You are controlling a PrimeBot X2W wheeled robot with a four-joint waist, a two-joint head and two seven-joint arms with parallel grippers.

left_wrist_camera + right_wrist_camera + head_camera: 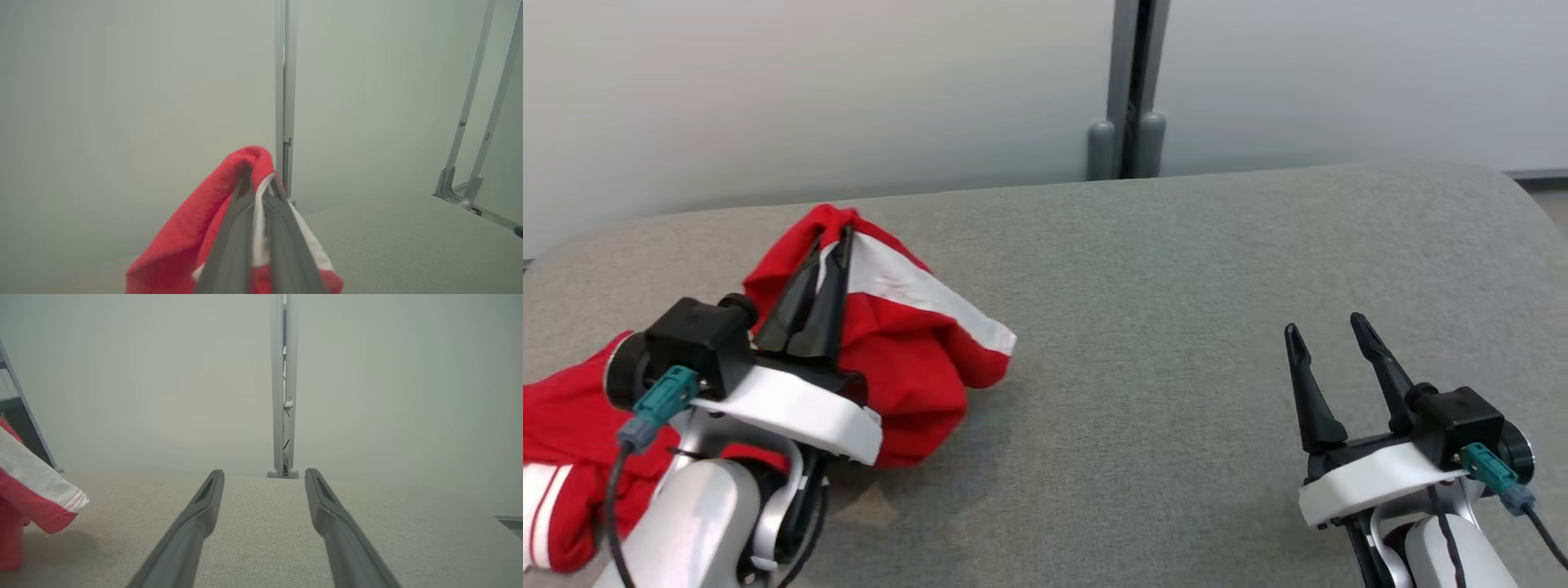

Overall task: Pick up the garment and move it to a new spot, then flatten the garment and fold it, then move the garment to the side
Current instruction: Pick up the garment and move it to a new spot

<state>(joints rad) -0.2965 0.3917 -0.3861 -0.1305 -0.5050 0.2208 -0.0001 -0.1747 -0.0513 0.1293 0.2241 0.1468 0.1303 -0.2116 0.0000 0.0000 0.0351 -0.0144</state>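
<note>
The garment (907,359) is red with white bands and lies bunched on the left of the grey padded surface (1176,327). My left gripper (837,233) is shut on a fold of it and holds that part raised in a peak above the surface, while the rest trails down to the lower left. In the left wrist view the garment (196,237) drapes over both sides of my left gripper (258,179). My right gripper (1327,325) hovers open at the lower right with nothing between its fingers. In the right wrist view my right gripper (264,473) is open, and the garment (36,490) hangs at the left edge.
A pale wall stands behind the surface, with a grey upright post (1131,90) at its middle. The surface's far edge runs just under the wall. Metal frame legs (470,163) show to the right in the left wrist view.
</note>
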